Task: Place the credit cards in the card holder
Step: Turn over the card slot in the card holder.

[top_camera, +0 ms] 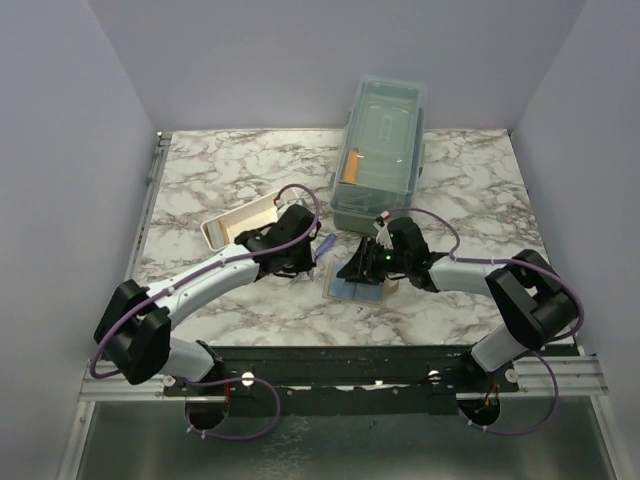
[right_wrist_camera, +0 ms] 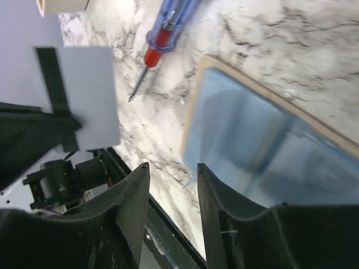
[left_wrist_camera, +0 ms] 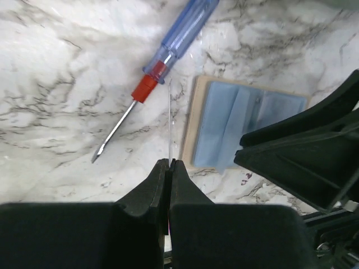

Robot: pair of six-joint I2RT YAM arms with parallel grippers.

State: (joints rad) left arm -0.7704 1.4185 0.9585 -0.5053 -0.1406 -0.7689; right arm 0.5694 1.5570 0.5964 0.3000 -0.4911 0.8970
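Note:
The card holder (top_camera: 360, 290) lies open on the marble, tan rim and light blue lining up; it also shows in the left wrist view (left_wrist_camera: 241, 126) and the right wrist view (right_wrist_camera: 263, 145). My left gripper (left_wrist_camera: 170, 162) is shut on a thin credit card (left_wrist_camera: 170, 126), seen edge-on, upright just left of the holder. The right wrist view shows that card's (right_wrist_camera: 84, 95) pale grey face with a black stripe. My right gripper (right_wrist_camera: 171, 174) is open, its fingers over the holder's near left corner. In the top view only the right (top_camera: 362, 268) gripper is over the holder, the left one is left of it. No orange-yellow card shows.
A red-and-blue-handled screwdriver (left_wrist_camera: 162, 61) lies just beyond the holder's left side. A white tray (top_camera: 240, 222) stands at the left. A large clear lidded box (top_camera: 380, 150) with an orange stick-shaped object (top_camera: 350, 168) inside stands at the back.

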